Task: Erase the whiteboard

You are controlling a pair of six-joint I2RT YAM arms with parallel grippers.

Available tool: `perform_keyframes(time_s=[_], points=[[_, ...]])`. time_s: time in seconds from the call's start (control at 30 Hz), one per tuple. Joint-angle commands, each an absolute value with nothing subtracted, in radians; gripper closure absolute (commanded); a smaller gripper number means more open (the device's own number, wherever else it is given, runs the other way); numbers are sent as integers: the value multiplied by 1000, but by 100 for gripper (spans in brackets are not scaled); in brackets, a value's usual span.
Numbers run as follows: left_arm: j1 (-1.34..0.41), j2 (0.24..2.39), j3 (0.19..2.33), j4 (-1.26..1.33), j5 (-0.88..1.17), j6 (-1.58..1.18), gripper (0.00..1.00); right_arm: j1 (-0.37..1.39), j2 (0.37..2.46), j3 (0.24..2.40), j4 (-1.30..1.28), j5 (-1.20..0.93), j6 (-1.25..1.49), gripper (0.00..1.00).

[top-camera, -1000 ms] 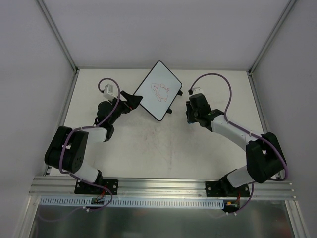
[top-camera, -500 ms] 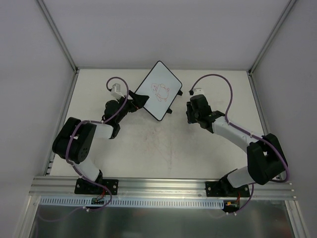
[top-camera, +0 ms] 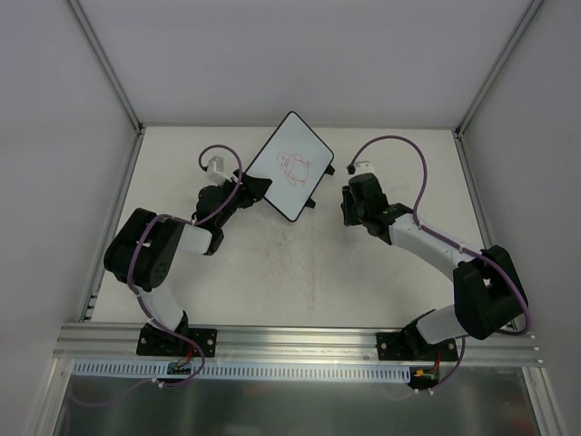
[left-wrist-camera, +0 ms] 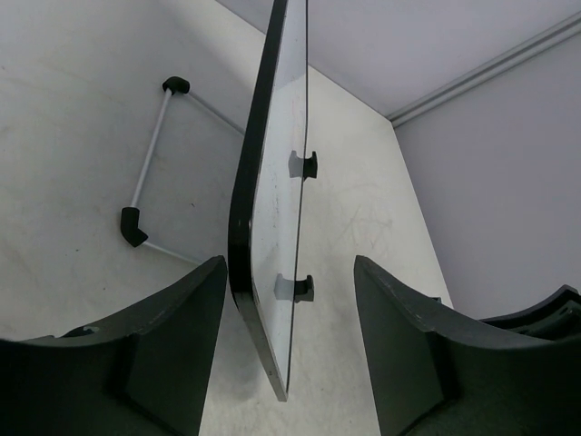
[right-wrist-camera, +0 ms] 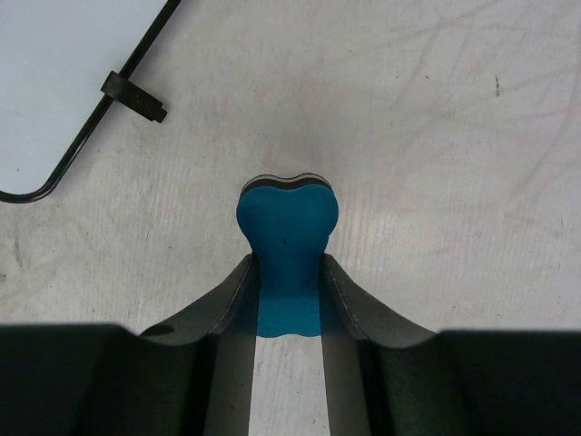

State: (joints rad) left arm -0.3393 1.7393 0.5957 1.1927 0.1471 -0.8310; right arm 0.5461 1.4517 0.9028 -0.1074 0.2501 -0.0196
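Right claw (right-wrist-camera: 288,262) pinches eraser (right-wrist-camera: 287,213); whiteboard (top-camera: 270,178) doodled red.

The whiteboard (top-camera: 280,188) — black-rimmed, bearing a reddish doodle (top-camera: 294,167) — sits cornerwise, far centre.

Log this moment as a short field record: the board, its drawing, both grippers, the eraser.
board: small white rectangular whiteboard with thin black rim, at the far middle of the pale table, turned corner-on to the arms
drawing: reddish doodle on the board face, not yet erased
left gripper: open, its fingers astride the board's edge with a gap on each side
right gripper: shut on the blue eraser block
eraser position: over bare table, apart from the board, to its right
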Motion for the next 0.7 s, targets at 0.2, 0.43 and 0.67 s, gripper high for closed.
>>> perform_keyframes(time_s=[0.2,0.43,0.67], points=[[-354,1758,635,1263,120,-833,57,551,1407,897,-71,272,-20,100],[-357,1776,661,1235,113,-841,72,551,1404,896,-71,278,-23,100],[-360,1779,660,1236,114,-835,86,551,1405,897,-71,275,-25,100]])
